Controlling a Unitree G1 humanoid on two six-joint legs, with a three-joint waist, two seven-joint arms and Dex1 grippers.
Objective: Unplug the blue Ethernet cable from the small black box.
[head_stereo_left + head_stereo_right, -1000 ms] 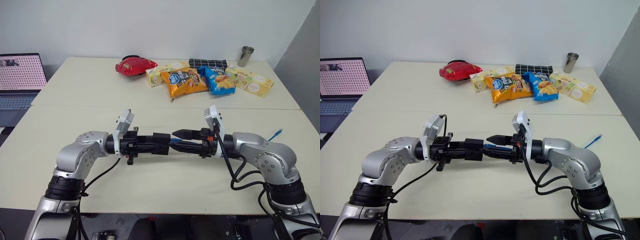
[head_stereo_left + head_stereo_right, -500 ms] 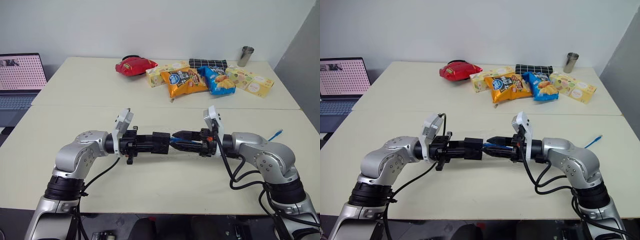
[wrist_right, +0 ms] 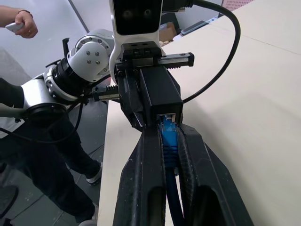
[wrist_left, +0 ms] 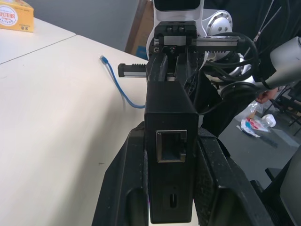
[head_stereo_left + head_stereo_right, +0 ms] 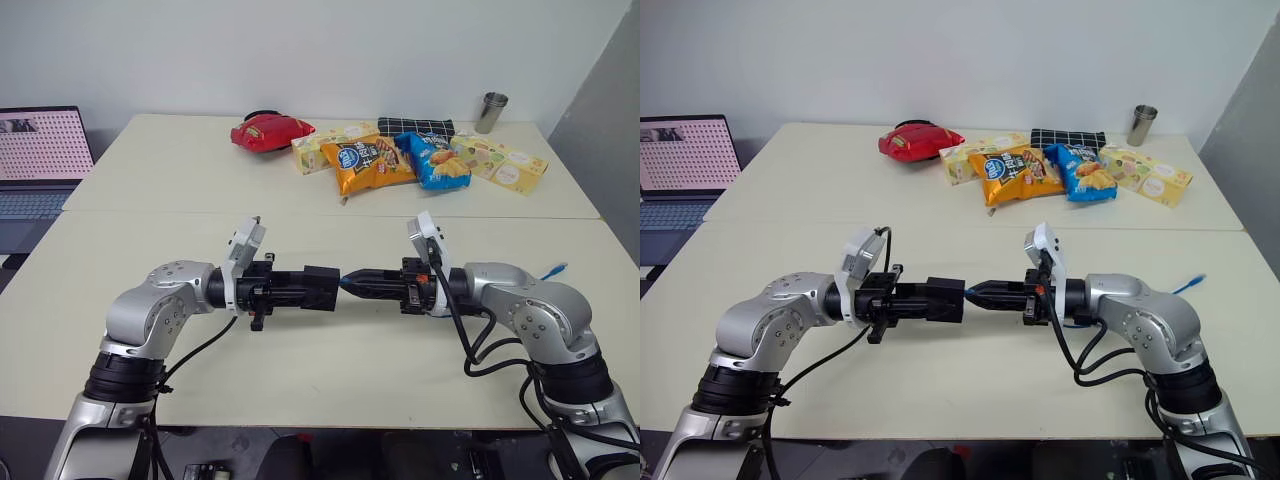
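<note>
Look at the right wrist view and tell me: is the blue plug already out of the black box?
No: the blue cable plug sits in the black box port, between the right gripper fingers.

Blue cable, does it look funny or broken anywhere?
Nothing looks broken. The blue Ethernet cable is plugged into the small black box, pinched by the right gripper. The left gripper holds the box. Only oddity: the cable's loose end lies near the table edge.

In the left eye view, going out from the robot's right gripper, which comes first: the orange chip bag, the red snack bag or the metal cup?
1. Right gripper start; orange crinkly chip bag, nearest, straight behind it.
2. Red shiny snack bag, farther back, toward the robot's left.
3. Grey metal cup, farthest, at the table's far right corner.
</note>
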